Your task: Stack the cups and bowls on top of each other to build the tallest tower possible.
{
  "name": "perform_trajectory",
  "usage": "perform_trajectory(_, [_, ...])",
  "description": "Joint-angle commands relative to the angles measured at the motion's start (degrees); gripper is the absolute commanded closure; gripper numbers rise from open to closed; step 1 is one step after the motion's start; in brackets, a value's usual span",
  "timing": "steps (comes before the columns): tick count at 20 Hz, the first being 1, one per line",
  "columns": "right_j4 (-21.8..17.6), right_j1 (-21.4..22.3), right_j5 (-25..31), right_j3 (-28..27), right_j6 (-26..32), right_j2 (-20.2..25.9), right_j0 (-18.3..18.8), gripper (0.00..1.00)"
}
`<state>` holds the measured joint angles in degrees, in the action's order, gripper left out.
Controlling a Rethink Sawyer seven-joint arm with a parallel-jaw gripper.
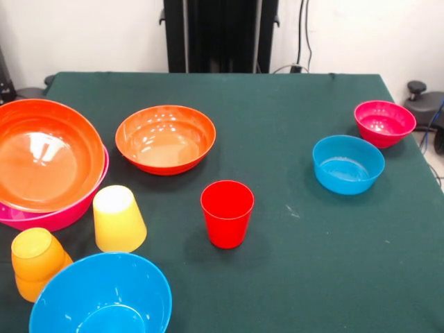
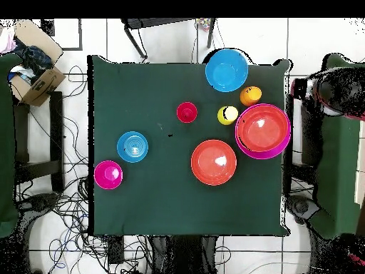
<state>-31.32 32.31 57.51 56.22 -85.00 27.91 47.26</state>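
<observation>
No gripper shows in the front view. A red cup (image 1: 227,212) (image 2: 187,112) stands upright, mouth up, near the middle of the green table (image 1: 291,277). A yellow cup (image 1: 118,218) (image 2: 227,115) and an orange cup (image 1: 36,262) (image 2: 250,95) stand upside down. One orange-red bowl (image 1: 43,152) (image 2: 262,128) sits nested inside the large pink bowl (image 1: 41,217). A second orange-red bowl (image 1: 165,139) (image 2: 214,162) lies alone. The large blue bowl (image 1: 101,295) (image 2: 227,69), the small blue bowl (image 1: 347,164) (image 2: 132,146) and the small magenta bowl (image 1: 384,123) (image 2: 108,174) rest apart. No tower stands.
A cardboard box (image 2: 36,71) sits on the floor off the table's corner. Cables (image 2: 71,207) lie on the floor along one side. Chairs (image 2: 341,178) stand beside the table.
</observation>
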Motion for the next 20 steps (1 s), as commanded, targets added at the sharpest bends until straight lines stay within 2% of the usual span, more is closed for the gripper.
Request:
perform_trajectory(1, [0.42, 2.38, 3.12, 6.96, 0.1, -1.2, -6.57, 0.0])
perform_trajectory(5, [0.92, 2.41, 3.01, 6.96, -6.42, -3.32, -9.88, 0.0])
perform_trajectory(10, [2.47, 0.97, 4.89, 3.63, -14.65, -6.3, -14.98, 0.0])
perform_trajectory(15, [4.74, -1.08, 7.07, -0.59, -19.54, -8.7, -19.04, 0.0])
perform_trajectory(20, [6.87, -2.78, 6.86, -3.99, -23.61, -10.36, -21.35, 0.0])
